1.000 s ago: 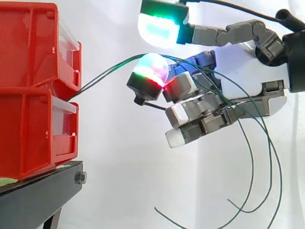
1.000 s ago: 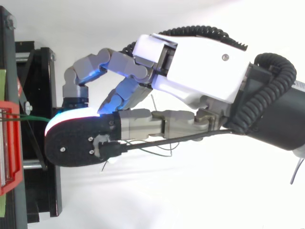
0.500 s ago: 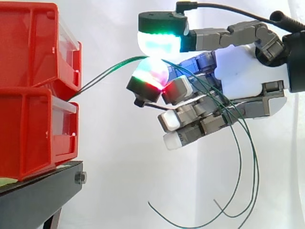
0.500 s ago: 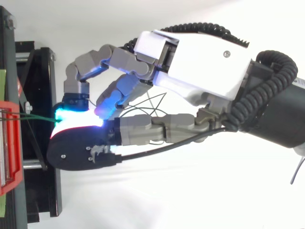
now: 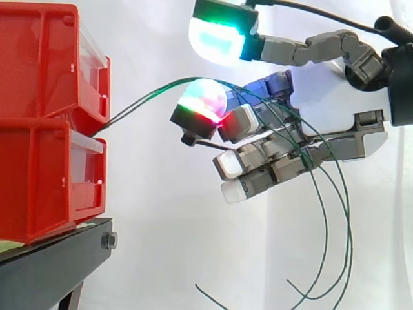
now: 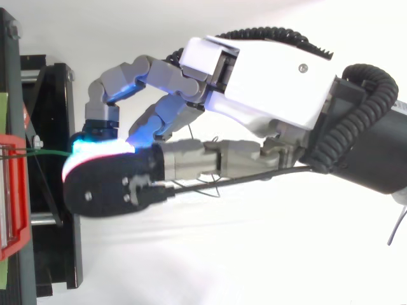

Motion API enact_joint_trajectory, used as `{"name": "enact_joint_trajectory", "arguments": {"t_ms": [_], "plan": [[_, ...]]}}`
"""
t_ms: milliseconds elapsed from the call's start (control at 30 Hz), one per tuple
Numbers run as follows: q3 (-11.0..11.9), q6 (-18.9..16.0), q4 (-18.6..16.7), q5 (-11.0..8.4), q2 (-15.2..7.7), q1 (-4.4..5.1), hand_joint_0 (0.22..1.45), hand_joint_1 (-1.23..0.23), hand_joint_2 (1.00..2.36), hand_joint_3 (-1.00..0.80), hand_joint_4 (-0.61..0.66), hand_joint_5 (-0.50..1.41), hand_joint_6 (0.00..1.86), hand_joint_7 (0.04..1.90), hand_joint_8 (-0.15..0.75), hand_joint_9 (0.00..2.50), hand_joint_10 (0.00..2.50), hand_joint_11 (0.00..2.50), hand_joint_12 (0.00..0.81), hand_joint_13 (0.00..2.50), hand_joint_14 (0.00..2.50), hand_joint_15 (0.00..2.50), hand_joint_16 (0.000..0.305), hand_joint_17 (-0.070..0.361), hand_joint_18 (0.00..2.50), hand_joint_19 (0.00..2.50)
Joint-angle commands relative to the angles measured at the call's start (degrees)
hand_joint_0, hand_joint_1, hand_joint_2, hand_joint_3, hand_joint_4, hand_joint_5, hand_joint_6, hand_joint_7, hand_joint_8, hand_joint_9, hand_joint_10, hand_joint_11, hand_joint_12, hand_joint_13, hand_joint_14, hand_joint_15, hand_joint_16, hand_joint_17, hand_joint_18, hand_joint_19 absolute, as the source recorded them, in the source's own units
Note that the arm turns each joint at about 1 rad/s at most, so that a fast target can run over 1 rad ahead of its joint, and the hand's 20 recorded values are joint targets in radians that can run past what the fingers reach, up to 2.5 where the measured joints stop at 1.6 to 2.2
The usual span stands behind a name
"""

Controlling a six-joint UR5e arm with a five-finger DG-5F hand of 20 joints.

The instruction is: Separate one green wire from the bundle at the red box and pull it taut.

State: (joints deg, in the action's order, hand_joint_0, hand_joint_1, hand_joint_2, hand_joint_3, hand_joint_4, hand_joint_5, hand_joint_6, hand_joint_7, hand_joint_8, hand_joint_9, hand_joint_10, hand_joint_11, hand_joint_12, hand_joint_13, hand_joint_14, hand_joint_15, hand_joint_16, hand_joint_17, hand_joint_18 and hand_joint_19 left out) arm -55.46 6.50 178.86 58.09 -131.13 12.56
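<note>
1. Setting: a white curtain [image 5: 155, 245] hangs behind two stacked red bins [image 5: 39, 129] on a black stand [image 5: 51, 271], left of the fingers.
2. Hand [image 5: 322, 97]: it reaches in from the right with the palm upright. The thumb pad [image 5: 218, 35], glowing cyan and green, is raised clear above a bent fingertip [image 5: 205, 103] glowing green and red.
3. Grasp: the lower fingers are curled in, with the green wires [image 5: 148, 95] threaded among them.
4. Wires: they leave the gap between the bins, rise over the bent fingertip, cross the curled fingers and hang in loose loops below the palm.
</note>
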Motion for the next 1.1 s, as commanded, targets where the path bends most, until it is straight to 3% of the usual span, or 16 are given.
{"name": "enact_joint_trajectory", "arguments": {"t_ms": [0, 167, 233, 400, 600, 833, 1067], "plan": [[0.0, 0.0, 0.0, 0.00, 0.0, 0.01, 0.59, -0.37, 1.00, -0.48, 0.11, -0.14, 0.89, 1.15, 0.268, 1.10, 0.02, 1.18, 0.385, 0.88, 0.02, 0.64, 0.047, 0.105, 0.70, 0.56], [0.0, 0.0, 0.0, 0.00, 0.0, 0.01, 0.59, -0.48, 1.01, -0.30, 0.11, -0.14, 0.88, 1.15, 0.275, 1.12, 0.02, 1.19, 0.388, 0.91, 0.02, 0.67, 0.047, 0.106, 0.74, 0.60], [0.0, 0.0, 0.0, 0.00, 0.0, 0.01, 0.58, -0.61, 1.01, -0.21, 0.13, -0.14, 0.89, 1.15, 0.319, 1.15, 0.02, 1.18, 0.430, 0.95, 0.02, 0.65, 0.055, 0.124, 0.81, 0.57], [0.0, 0.0, 0.0, 0.00, 0.0, -0.08, 0.59, -0.75, 1.02, -0.12, 0.11, -0.15, 0.90, 1.15, 0.302, 1.11, 0.02, 1.20, 0.424, 0.93, 0.02, 0.67, 0.053, 0.120, 0.80, 0.56], [0.0, 0.0, 0.0, 0.09, 0.0, -0.08, 0.63, -0.84, 1.02, -0.18, 0.03, -0.17, 0.91, 1.14, 0.260, 1.04, 0.02, 1.21, 0.385, 0.86, 0.02, 0.66, 0.047, 0.106, 0.73, 0.55], [0.0, 0.0, 0.0, 0.00, 0.0, -0.08, 0.70, -0.86, 1.00, -0.49, 0.05, -0.17, 0.91, 1.06, 0.257, 1.03, 0.02, 1.19, 0.378, 0.85, 0.02, 0.64, 0.046, 0.103, 0.72, 0.53], [-0.1, 0.0, 0.1, 0.00, 0.0, -0.08, 0.67, -0.87, 1.00, -0.50, 0.06, -0.16, 0.91, 1.08, 0.256, 1.05, 0.02, 1.20, 0.374, 0.86, 0.02, 0.64, 0.045, 0.102, 0.73, 0.53]]}}
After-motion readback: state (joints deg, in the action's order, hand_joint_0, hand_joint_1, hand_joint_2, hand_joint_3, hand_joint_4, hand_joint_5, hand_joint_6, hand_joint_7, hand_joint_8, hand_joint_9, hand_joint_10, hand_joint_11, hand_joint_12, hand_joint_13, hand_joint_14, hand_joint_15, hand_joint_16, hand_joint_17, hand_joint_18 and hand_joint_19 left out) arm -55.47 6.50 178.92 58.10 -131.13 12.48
